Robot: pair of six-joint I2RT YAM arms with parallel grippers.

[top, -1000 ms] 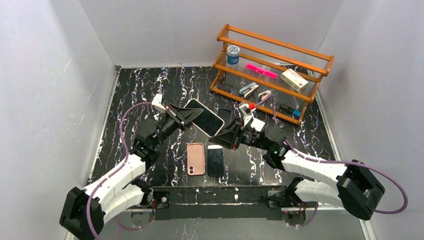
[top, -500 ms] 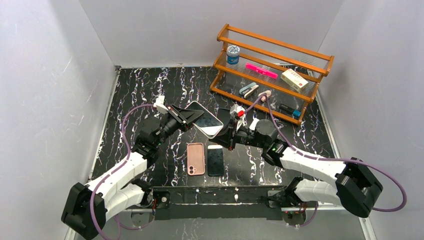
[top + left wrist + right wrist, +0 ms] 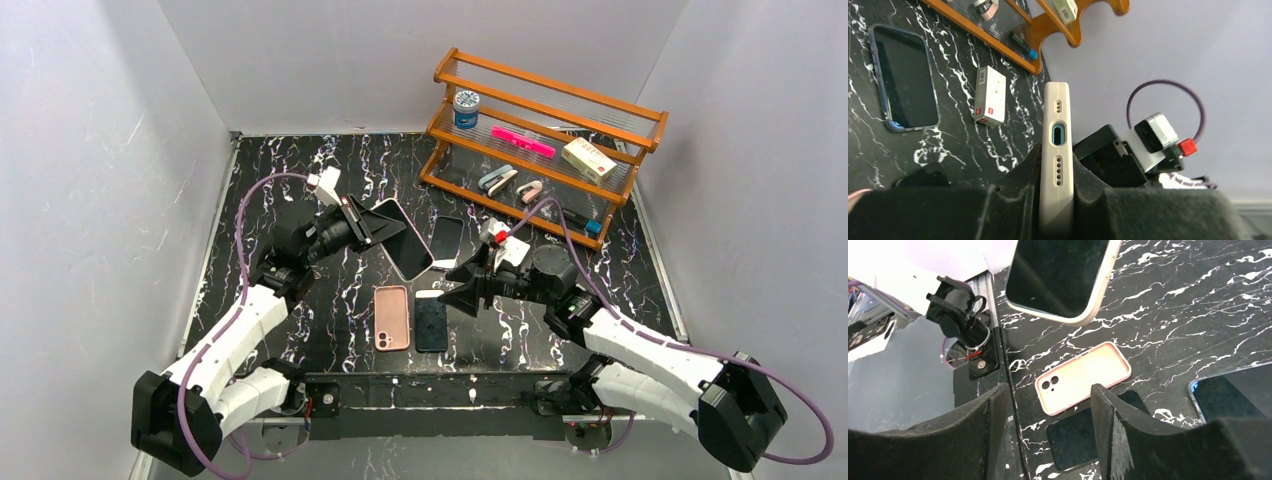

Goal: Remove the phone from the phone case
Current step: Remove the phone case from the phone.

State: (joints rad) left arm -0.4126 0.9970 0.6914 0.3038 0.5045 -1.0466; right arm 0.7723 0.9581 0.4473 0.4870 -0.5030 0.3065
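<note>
- Above the middle of the table, the left tool is clamped on the port end of the cased phone, holding it tilted off the surface.
- Near its free end the right tool hangs, fingers apart and empty.
- Best, I judge: peel the case rim at a free corner rather than pinch the screen.
- Left wrist view alone shows the port edge gripped; right wrist and top external views both show the screen and its cream rim.

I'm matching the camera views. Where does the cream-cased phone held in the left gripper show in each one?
Top external: cream-cased phone, centre, tilted above the table.
Left wrist: bottom centre, edge-on, port end showing.
Right wrist: top centre, screen showing.
Shared landmark: blue-edged phone lying flat on the table.
</note>
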